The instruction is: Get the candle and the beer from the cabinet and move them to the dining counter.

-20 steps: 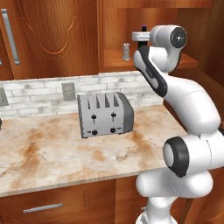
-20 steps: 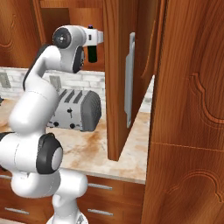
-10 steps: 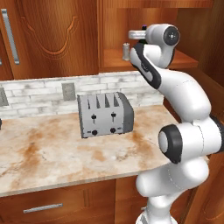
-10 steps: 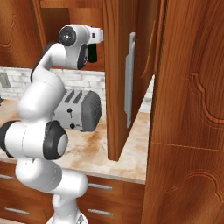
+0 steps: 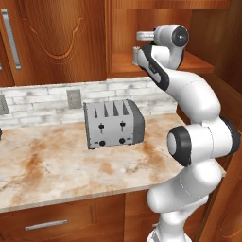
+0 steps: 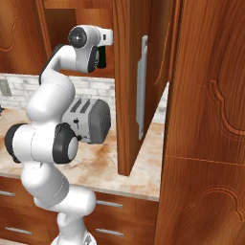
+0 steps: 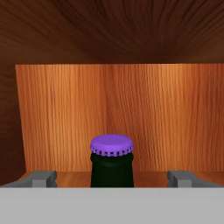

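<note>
Over the last second we watched the arm stretch up and forward, carrying its hand from just outside the cabinet [image 5: 156, 52] into the open compartment above the shelf. The toaster [image 5: 113, 124] and everything else on the counter [image 5: 52, 165] stayed put, so the camera base had not driven.

In the hand view the claw [image 7: 112, 177] stood spread wide, its two grey fingertips [image 7: 41, 178] showing well apart at the bottom, and the beer [image 7: 112, 162] sat upright right between them, purple cap up, in front of the cabinet's wooden back wall. Nothing was pinched yet; we saw clear gaps on both sides of the bottle's neck. We judged this to be the final approach on the bottle, with the closing of the claw still to come and the whole carry to the dining counter ahead.

From the left base view, a small pale shape [image 5: 136, 56] sat on the shelf just left of the arm's wrist; we took it for the candle, though it was too small to be sure. It seemed to stand close beside the hand, so a sideways swing could knock it.

In the right base view the open cabinet door [image 6: 131, 86] hung edge-on just right of the hand, its silver handle [image 6: 141, 88] facing us. We reckoned the door and the shelf's edge were what the arm would have to clear when backing out with the bottle.
</note>
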### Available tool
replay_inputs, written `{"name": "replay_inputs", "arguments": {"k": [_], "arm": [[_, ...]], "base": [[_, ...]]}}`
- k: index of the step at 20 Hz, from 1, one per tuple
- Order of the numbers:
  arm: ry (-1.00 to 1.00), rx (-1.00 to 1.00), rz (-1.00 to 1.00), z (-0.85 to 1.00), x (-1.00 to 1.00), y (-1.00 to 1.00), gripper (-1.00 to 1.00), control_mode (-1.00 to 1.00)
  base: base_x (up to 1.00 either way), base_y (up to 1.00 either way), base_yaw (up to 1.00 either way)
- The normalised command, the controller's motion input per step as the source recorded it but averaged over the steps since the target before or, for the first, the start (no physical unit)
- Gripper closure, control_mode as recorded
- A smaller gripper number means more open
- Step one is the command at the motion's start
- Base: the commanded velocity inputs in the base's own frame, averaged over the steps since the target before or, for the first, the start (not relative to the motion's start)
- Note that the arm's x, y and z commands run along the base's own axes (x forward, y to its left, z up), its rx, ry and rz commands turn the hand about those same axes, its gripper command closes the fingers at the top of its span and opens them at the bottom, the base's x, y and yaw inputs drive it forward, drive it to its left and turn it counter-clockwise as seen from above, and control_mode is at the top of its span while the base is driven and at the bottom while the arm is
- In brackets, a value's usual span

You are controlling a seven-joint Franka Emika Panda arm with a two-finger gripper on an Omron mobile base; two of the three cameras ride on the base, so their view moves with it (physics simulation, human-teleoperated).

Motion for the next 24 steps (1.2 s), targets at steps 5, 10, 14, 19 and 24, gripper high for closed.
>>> {"name": "replay_inputs", "arguments": {"k": [5, 10, 14, 19, 24], "arm": [[0.00, 0.00, 0.00, 0.00, 0.00, 0.00, -1.00, -1.00], [0.00, 0.00, 0.00, 0.00, 0.00, 0.00, -1.00, -1.00], [0.00, 0.00, 0.00, 0.00, 0.00, 0.00, 1.00, -1.00], [0.00, 0.00, 0.00, 0.00, 0.00, 0.00, 1.00, -1.00], [0.00, 0.00, 0.00, 0.00, 0.00, 0.00, 1.00, -1.00]], "base": [[0.00, 0.00, 0.00], [0.00, 0.00, 0.00], [0.00, 0.00, 0.00], [0.00, 0.00, 0.00], [0.00, 0.00, 0.00]]}}
